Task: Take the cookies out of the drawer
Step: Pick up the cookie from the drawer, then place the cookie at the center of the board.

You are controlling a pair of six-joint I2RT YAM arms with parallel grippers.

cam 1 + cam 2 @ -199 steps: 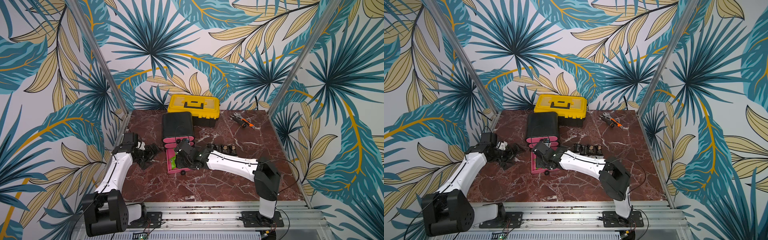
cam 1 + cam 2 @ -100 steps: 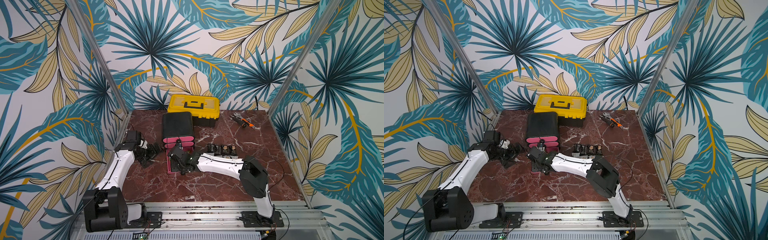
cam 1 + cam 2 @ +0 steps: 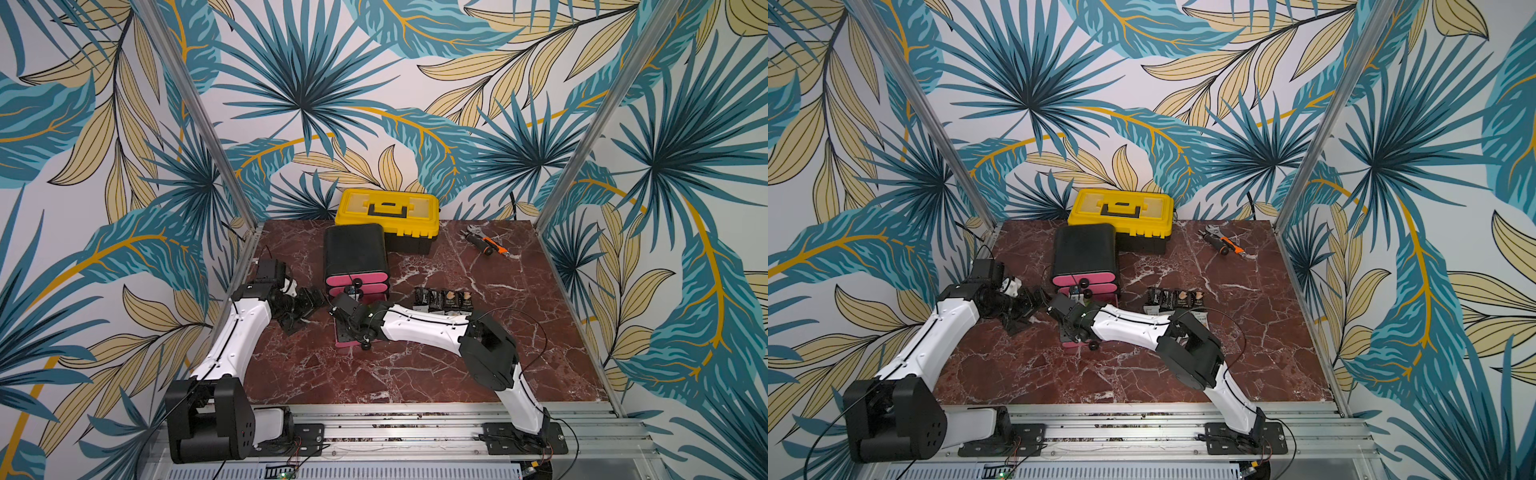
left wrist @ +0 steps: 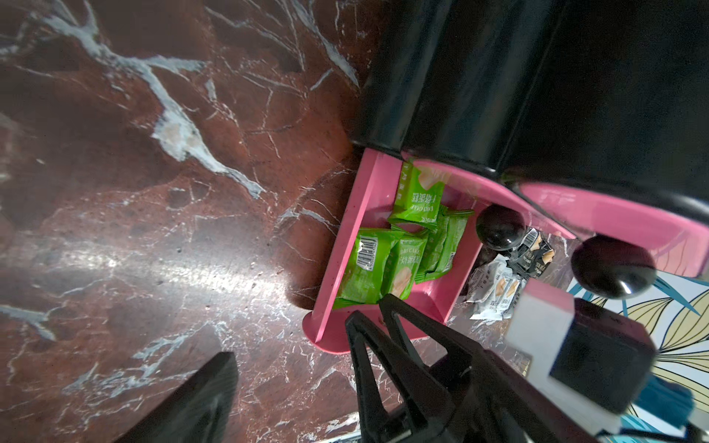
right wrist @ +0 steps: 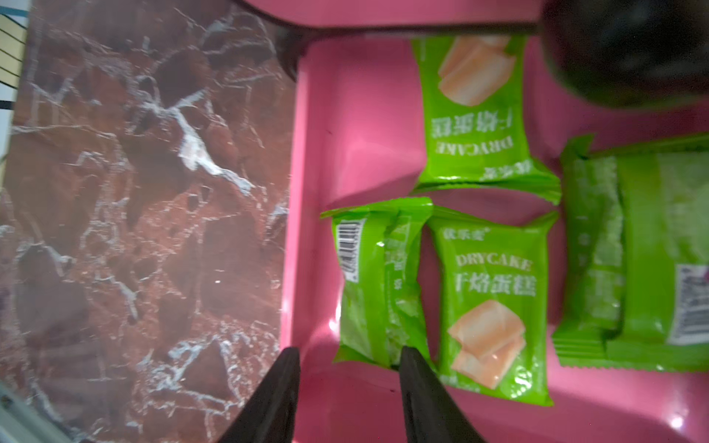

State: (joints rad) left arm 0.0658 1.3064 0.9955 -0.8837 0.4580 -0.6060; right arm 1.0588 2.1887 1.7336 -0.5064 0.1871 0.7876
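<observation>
The pink bottom drawer (image 3: 347,344) (image 5: 303,191) of the black cabinet stands pulled out. Several bright green cookies (image 5: 491,307) (image 4: 368,268) lie flat on its floor. My right gripper (image 5: 349,353) is open over the drawer's front left corner. One fingertip is by the side wall, the other at the end of a green packet with its barcode side up (image 5: 380,284). The right wrist hides the packets in both top views. Black and white cookies (image 3: 442,298) (image 3: 1175,297) lie on the table to the right of the cabinet. My left gripper (image 3: 305,313) rests open to the left of the drawer, holding nothing.
The black cabinet (image 3: 355,249) has two shut pink drawers with black knobs (image 4: 498,228) above the open one. A yellow toolbox (image 3: 388,210) stands behind it. Orange-and-black hand tools (image 3: 486,245) lie at the back right. The marble table (image 3: 415,374) runs to a metal rail in front.
My right gripper has moved left and lower over the open drawer, now covering the green packets in the top views. The left arm shifted slightly toward the cabinet.
</observation>
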